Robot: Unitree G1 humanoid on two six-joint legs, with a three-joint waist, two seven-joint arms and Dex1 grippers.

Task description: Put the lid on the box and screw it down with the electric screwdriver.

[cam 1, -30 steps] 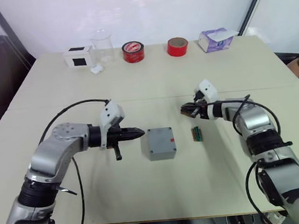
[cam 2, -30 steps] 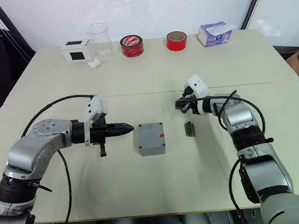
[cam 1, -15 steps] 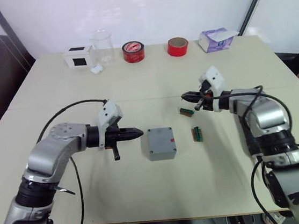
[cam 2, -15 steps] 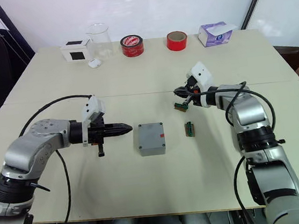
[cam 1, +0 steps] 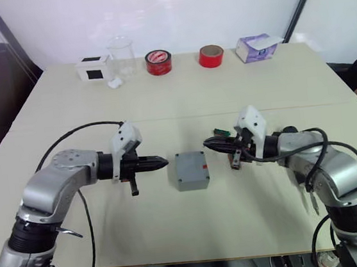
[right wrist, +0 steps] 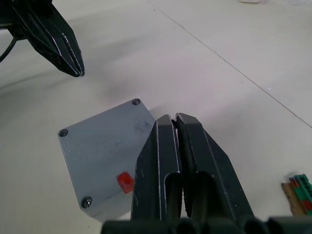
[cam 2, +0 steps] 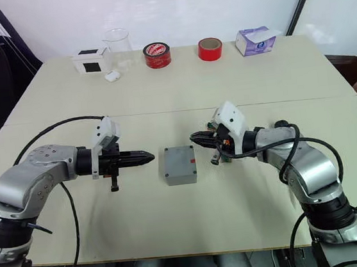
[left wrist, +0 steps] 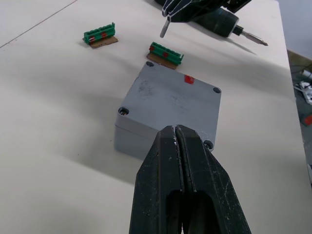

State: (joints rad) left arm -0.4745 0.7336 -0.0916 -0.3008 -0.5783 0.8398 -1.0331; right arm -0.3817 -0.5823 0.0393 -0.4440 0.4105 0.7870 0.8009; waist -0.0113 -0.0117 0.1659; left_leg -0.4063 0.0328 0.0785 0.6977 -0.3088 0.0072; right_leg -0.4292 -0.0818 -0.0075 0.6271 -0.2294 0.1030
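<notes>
The grey box [cam 1: 192, 170] sits mid-table with the flat grey lid [left wrist: 173, 100] on top of it. Screw heads show in the lid's corners, and a small red mark lies near one edge. My left gripper [cam 1: 164, 162] is shut and empty, pointing at the box from its left, a short gap away. Just off the box's right back corner, my right gripper [cam 1: 207, 144] hovers, shut with nothing between its fingers. A short black stub with a metal tip [left wrist: 229, 25] juts from that gripper's side. The electric screwdriver lies on the table by my right arm.
Two green terminal blocks lie right of the box, one [left wrist: 100, 36] by the table seam, the other [left wrist: 165, 52] under my right gripper. Along the far edge stand a white box [cam 1: 93, 67], a glass beaker [cam 1: 121, 55], two red tape rolls [cam 1: 158, 62] and a tissue pack [cam 1: 256, 47].
My right gripper has swung left and nearer, from the table's right side to the box's corner. One green block stays on the table near the seam. My left gripper drew back slightly.
</notes>
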